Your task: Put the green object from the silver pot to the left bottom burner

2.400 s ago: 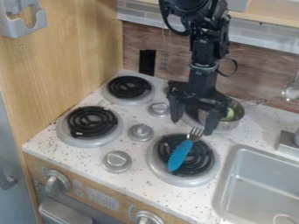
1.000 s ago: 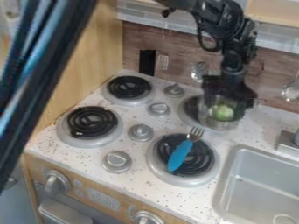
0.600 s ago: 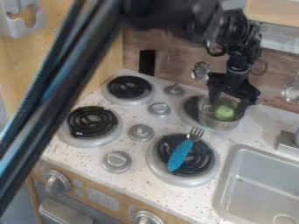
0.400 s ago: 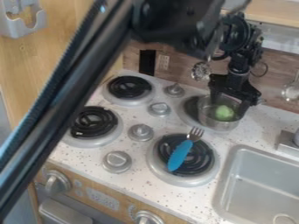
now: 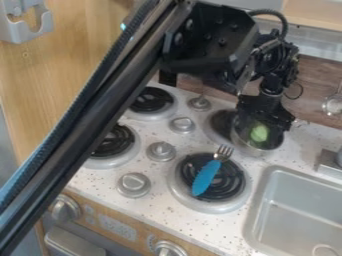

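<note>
- Gripper (image 5: 260,123) sits at the silver pot (image 5: 251,149); whether spread or closed on anything, cannot tell.
- Green object (image 5: 259,133) is inside the pot.
- Recommended: centre the grip on the object, clear of the pot wall; lift straight up so the pot is not dragged.
- Object's appearance: pale green, roundish, plain; finer detail not determinable.

Bright, diffuse light is covering the table (image 5: 167,215). Soft highlights are forming on the knob (image 5: 133,183) and the sink (image 5: 300,200). A bluish sheen is running along the lower arm (image 5: 90,117), and one small bright glint is showing near its top. Shade is darkening the pot (image 5: 248,146) beneath the end effector (image 5: 264,125).
</note>
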`<action>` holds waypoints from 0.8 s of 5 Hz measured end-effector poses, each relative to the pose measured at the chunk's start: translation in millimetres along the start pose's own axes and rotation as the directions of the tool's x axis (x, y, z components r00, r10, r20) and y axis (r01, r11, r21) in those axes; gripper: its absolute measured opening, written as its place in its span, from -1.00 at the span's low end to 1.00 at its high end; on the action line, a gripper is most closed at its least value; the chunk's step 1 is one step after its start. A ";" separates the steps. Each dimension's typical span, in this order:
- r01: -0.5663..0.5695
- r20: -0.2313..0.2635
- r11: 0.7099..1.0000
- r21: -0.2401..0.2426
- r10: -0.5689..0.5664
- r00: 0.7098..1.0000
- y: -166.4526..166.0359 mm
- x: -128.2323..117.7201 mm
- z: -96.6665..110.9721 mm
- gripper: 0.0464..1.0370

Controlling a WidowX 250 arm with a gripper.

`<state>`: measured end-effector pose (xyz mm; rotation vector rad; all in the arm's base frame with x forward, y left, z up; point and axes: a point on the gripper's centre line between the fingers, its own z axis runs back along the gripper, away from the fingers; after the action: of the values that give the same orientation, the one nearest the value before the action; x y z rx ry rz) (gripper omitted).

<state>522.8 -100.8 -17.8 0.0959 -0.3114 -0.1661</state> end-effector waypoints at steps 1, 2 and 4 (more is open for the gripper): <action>-0.010 -0.020 0.998 0.066 0.011 1.000 10.5 -2.4 1.3 0.32; -0.049 -0.019 0.993 0.110 0.052 0.998 25.1 -4.8 -2.1 0.26; -0.077 -0.012 0.982 0.174 0.080 0.997 53.2 -6.7 -0.8 0.26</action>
<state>524.6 -47.4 -14.2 0.2569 -0.3097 -0.0597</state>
